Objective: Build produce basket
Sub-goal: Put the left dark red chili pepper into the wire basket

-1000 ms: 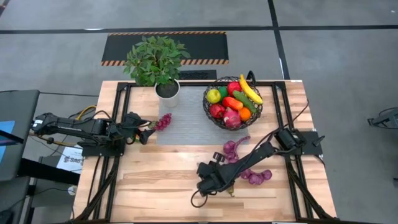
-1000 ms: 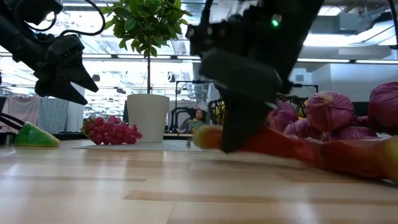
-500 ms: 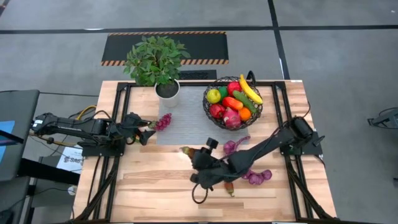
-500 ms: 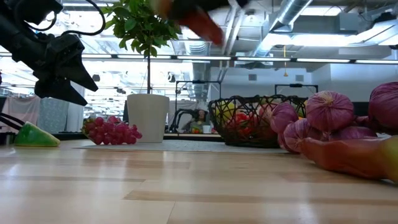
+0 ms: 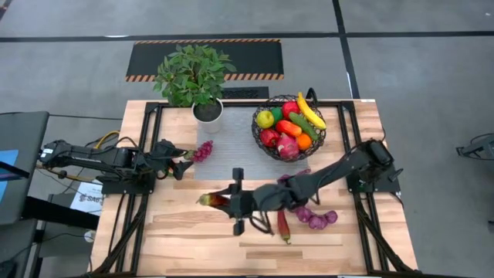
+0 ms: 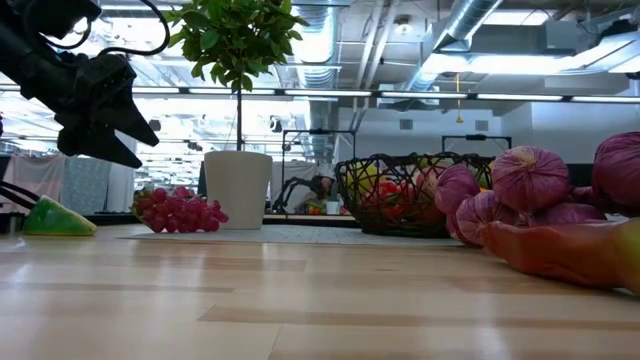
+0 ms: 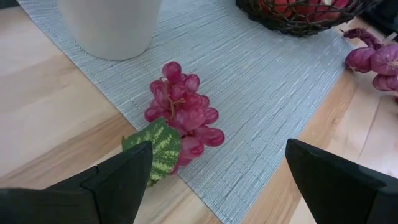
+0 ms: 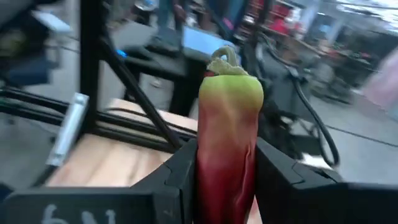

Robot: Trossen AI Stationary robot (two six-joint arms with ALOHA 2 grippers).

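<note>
- Table (image 5: 185, 232): wooden, with a grey mat (image 5: 231, 154) at its middle.
- Plant (image 5: 191, 76): on the mat's far left corner.
- Basket (image 5: 289, 123): on the mat's far right corner, filled with produce (image 5: 293, 123).
- Right gripper (image 5: 231, 202): above the table just nearer than the mat; fingers closed on a red-green chilli (image 8: 229, 149).
- Left gripper (image 5: 179, 164): left of the mat, fingers wide apart, holding nothing.
- Grapes (image 7: 183, 115): on the mat's left edge, in front of the left gripper.
- Onions (image 5: 312, 216): nearer than the mat, to the right.
</note>
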